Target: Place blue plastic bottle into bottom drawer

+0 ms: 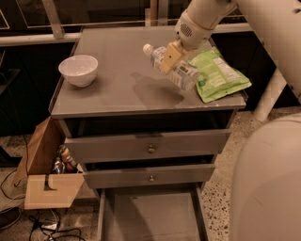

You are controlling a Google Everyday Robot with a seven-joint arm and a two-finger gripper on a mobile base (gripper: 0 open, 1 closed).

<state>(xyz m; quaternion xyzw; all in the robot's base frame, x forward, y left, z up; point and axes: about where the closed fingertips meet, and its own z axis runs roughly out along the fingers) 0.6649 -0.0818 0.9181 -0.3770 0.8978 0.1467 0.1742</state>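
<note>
Office- or lab-type indoor space; can't tell which. Cues: grey metal three-drawer cabinet (188, 143) under the claw (170, 57), which hangs over the tabletop (117, 89) clamped on the blue plastic bottle (184, 75). Speckled terrazzo floor (222, 207) below and right of the claw. Loose cables (42, 228) and open cardboard box (51, 190) with clutter on the floor, well below-left of the claw. Dark glass panes (108, 9) and metal rail (37, 38) behind it. White bowl (78, 70) to its left, green snack bag (217, 77) just right.
</note>
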